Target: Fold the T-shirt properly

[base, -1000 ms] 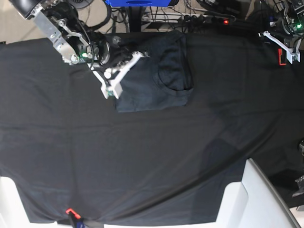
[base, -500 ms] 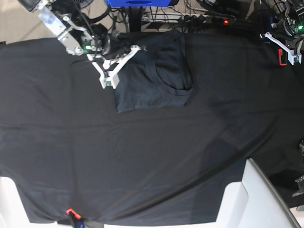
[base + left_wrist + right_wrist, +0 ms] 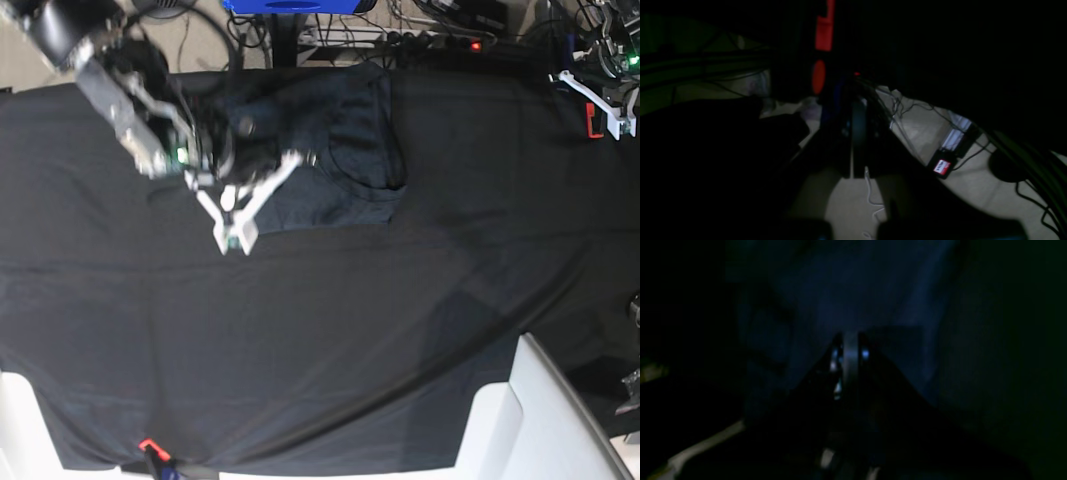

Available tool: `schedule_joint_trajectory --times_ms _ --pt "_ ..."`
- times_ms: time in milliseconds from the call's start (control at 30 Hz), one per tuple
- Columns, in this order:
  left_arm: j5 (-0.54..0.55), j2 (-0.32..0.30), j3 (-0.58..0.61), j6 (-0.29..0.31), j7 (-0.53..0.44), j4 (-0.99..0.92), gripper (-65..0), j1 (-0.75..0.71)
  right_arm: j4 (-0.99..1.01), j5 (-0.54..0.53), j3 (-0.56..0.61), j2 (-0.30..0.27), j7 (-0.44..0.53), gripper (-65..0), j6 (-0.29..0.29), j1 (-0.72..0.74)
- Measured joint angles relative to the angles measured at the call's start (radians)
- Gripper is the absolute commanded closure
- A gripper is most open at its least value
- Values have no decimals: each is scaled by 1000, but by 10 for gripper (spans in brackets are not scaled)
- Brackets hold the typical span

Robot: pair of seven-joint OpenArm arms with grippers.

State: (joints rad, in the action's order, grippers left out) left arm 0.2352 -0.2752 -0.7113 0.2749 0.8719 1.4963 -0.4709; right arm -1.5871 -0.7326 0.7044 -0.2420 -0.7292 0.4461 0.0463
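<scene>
Three views, taken in turn.

Base view: T-shirt lies near the far edge of the table cloth, already folded down into a compact, roughly rectangular packet with the collar curve showing on its right part. Right gripper is over the packet's near left corner, white fingers angled in a V that meets at the tip; looks pressed together, and I can't tell if any cloth is caught in it. Left gripper is well apart, parked at the far right corner of the table; too small and cut off there to read.

Left wrist view: very dark. Left gripper's fingers run up the middle and look pressed together with nothing between them. Beyond it, pale floor, cables, a small labelled box and a red tab. No shirt here.

Right wrist view: very dark and blurred. Right gripper looks closed to a narrow tip above bluish cloth, most likely the T-shirt; contact can't be judged.

Progress judgement: main folds appear done, the shirt is a small packet. What's left is at most tidying the near left edge and corner, then clearing the right arm away.
</scene>
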Motion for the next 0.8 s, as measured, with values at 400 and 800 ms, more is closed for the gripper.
schedule_joint_trajectory --times_ms 400,800 --pt "0 -2 -1 -1 -1 0 0 -11 216 -5 0 29 23 0 -9 88" --pt "0 0 0 -1 -1 0 0 -8 277 0 -6 -3 93 0 -8 87"
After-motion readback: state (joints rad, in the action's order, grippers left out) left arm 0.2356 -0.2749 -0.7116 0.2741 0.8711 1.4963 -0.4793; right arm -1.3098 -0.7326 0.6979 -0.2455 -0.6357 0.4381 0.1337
